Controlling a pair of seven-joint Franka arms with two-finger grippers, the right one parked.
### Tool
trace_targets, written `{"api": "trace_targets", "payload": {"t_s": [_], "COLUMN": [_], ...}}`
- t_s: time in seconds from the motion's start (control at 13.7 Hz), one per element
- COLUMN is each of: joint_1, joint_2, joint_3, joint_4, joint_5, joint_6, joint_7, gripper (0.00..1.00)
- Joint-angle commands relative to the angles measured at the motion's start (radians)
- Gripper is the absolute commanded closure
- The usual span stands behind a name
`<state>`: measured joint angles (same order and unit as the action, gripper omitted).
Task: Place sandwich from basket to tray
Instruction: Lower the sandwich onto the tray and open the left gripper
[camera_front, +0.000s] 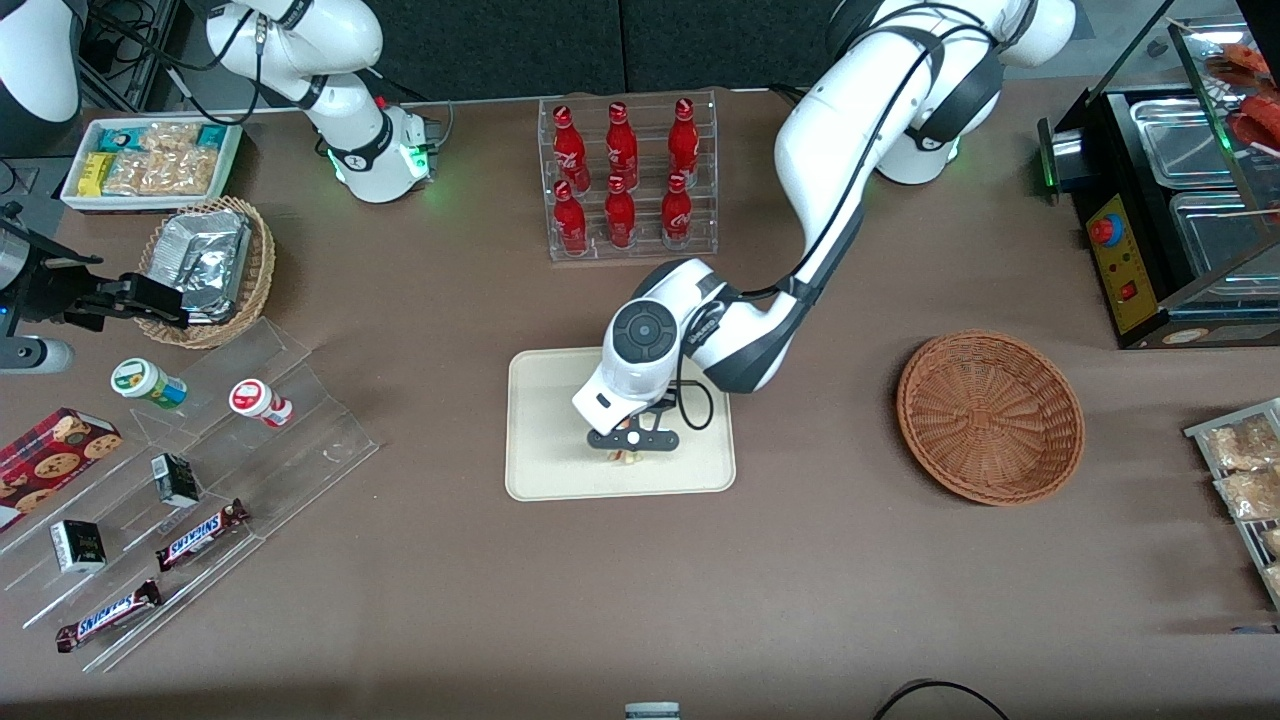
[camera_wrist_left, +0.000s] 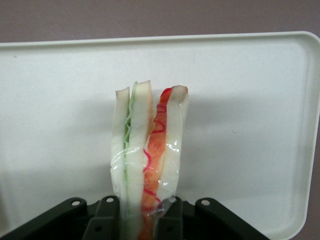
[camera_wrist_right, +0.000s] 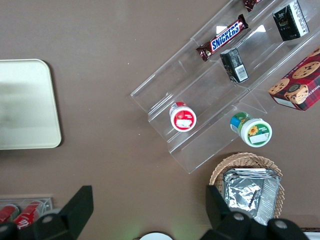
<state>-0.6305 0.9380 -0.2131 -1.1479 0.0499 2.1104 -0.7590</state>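
The sandwich (camera_wrist_left: 147, 160), pale bread with red-orange and green filling in clear wrap, is held between the black fingers (camera_wrist_left: 102, 220) of my left gripper (camera_wrist_left: 140, 220). In the front view the gripper (camera_front: 628, 452) hangs low over the cream tray (camera_front: 545, 400), near its edge closest to the front camera, with a bit of the sandwich (camera_front: 626, 458) showing under it. The wrist view shows the tray (camera_wrist_left: 250, 100) right beneath the sandwich; I cannot tell whether it touches. The reddish-brown wicker basket (camera_front: 990, 415) stands empty toward the working arm's end of the table.
A clear rack of red bottles (camera_front: 625, 180) stands farther from the front camera than the tray. A tan basket with foil packets (camera_front: 210, 270), a stepped acrylic stand with snacks (camera_front: 190, 500) and a white bin (camera_front: 150, 160) lie toward the parked arm's end. A black appliance (camera_front: 1170, 200) is beside the basket.
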Motion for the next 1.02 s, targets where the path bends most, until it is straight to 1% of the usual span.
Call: {"api": "trace_targets", "payload": {"t_s": [0.0,0.22,0.29,0.36,0.44,0.51,0.58,0.73,0.8,0.88,0.95], "joint_1": [-0.031,-0.051,-0.058,-0.060,-0.060,-0.060,-0.058,-0.054,-0.049,-0.035,0.000], "joint_2": [0.041,0.058,0.058,0.062,0.070,0.067,0.059,0.016,-0.014,-0.048,-0.091], "joint_3": [0.014,0.021,0.029,0.031,0.031,0.031,0.032,0.041,0.044,0.044,0.041], "joint_4": [0.050,0.048,0.047,0.043,0.045,0.045,0.045,0.043,0.043,0.043,0.042], "joint_5": [0.011,0.015,0.018,0.033,0.047,0.051,0.053,0.054,0.053,0.050,0.035], "joint_6": [0.002,0.013,0.026,0.029,0.031,0.031,0.030,0.001,-0.042,-0.093,-0.140], "joint_7": [-0.049,-0.088,-0.117,-0.138,-0.146,-0.145,-0.146,-0.148,-0.146,-0.138,-0.137], "gripper": [0.91,0.90,0.82,0.64,0.50,0.29,0.00,0.00,0.00,0.00,0.00]}}
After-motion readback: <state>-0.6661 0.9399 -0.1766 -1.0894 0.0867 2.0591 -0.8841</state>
